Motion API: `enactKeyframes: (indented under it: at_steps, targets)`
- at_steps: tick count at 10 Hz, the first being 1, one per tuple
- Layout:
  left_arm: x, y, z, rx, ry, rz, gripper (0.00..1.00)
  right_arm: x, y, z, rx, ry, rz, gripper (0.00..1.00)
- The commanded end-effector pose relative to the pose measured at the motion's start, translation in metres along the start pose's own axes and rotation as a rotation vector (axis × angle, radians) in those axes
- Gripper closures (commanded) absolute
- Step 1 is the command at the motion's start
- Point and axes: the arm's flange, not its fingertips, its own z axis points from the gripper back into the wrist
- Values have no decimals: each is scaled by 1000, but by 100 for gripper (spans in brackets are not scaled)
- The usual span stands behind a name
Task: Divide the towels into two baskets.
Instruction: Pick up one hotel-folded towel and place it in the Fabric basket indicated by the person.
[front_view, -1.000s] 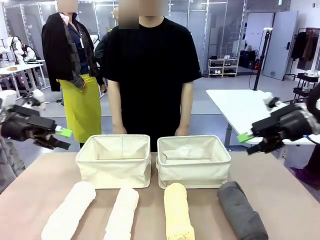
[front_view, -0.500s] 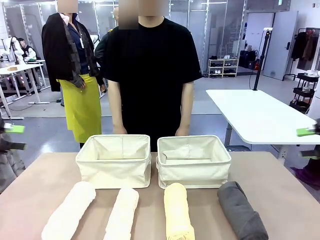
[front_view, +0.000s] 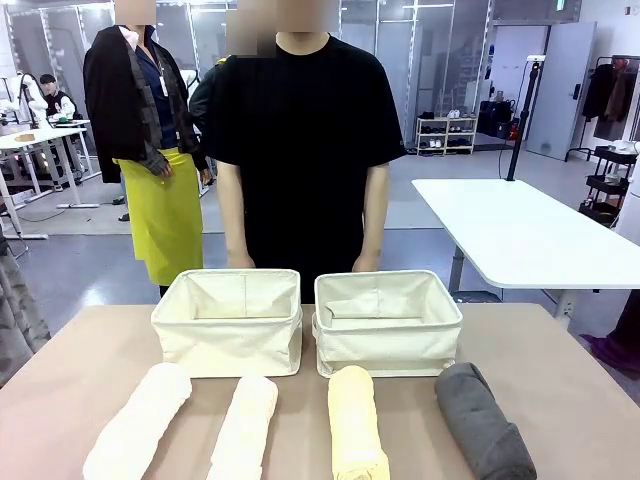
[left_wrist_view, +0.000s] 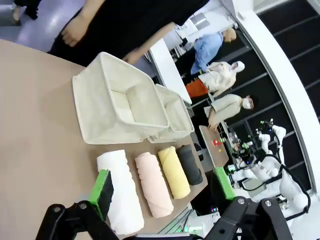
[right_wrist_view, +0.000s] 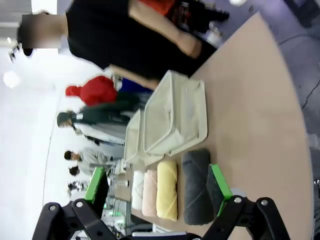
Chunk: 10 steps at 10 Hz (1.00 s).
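Two cream canvas baskets stand side by side at the far middle of the table, the left basket (front_view: 226, 325) and the right basket (front_view: 388, 328), both with nothing in them. In front of them several rolled towels lie in a row: a white towel (front_view: 140, 420), a pale pink towel (front_view: 245, 425), a pale yellow towel (front_view: 355, 425) and a charcoal grey towel (front_view: 482, 425). My left gripper (left_wrist_view: 162, 184) hangs open high above the table's left side, looking down on the baskets (left_wrist_view: 117, 100) and towels (left_wrist_view: 152, 182). My right gripper (right_wrist_view: 157, 182) is open above the right side, nearest the grey towel (right_wrist_view: 196, 185).
A person in a black shirt (front_view: 300, 130) stands at the far edge right behind the baskets, hands low by the rims. A white table (front_view: 510, 235) stands at the back right. More people are farther back on the left.
Both arms have pulled outward and left the front view, the left one to the left and the right one to the right. Towels and baskets have not moved.
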Motion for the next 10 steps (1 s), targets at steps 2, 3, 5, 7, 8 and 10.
enactKeyframes:
  at_steps: [2, 3, 5, 7, 8, 10]
  targets:
    - [-5, -10, 6, 33, -25, -11, 0, 2, 4, 10, 12, -43, 50, 0]
    - [-3, -12, 3, 46, -31, -16, 0, 2, 5, 8, 2, -42, 55, 0]
    - [-1, -1, 9, 16, -22, -1, 0, 2, 1, 15, -1, -43, 10, 0]
    - [-1, -1, 9, 16, -22, -1, 0, 2, 1, 15, -1, -43, 10, 0]
    - [-1, -1, 9, 16, -22, -1, 0, 2, 1, 15, -1, -43, 10, 0]
    - [-1, -1, 9, 16, -22, -1, 0, 2, 1, 15, -1, -43, 10, 0]
